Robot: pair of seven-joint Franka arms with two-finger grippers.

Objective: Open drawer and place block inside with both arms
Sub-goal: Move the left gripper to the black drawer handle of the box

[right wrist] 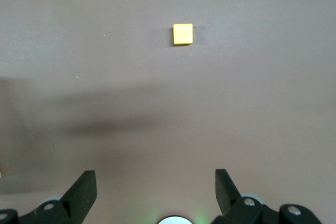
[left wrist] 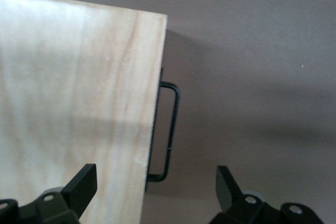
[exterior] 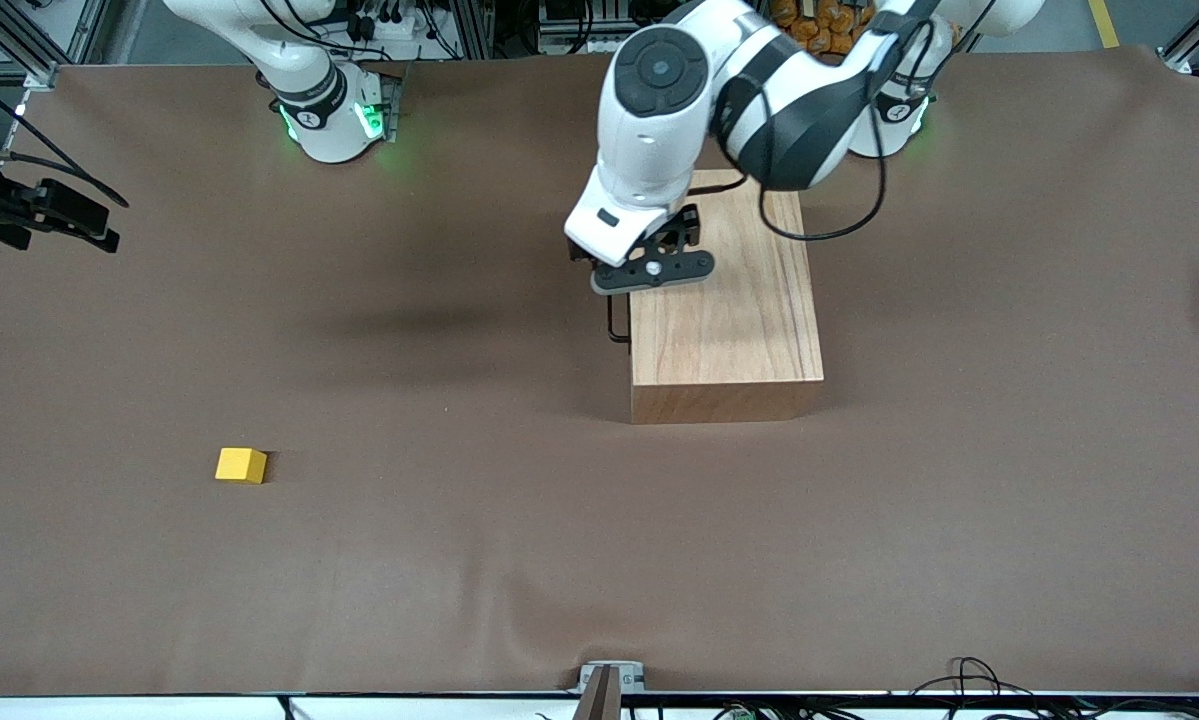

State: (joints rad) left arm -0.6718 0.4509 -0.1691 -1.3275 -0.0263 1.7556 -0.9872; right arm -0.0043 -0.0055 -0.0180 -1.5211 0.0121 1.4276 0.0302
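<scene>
You are at first step: drawer (exterior: 631, 330) shut in wooden box (exterior: 727, 300), nothing gripped.

Left gripper (exterior: 649, 268) hovers over box's edge above handle (left wrist: 169, 132), jaws open.

Next: lower, straddle wire, close, pull toward right arm's end of table (exterior: 559, 560).

Box's long axis runs from bases' edge toward camera's edge; drawer front faces right arm's end.

Block (exterior: 241, 465) sits toward camera's edge, right arm's end.

Right gripper (right wrist: 155, 195) waits aloft over the table, open, empty.
</scene>
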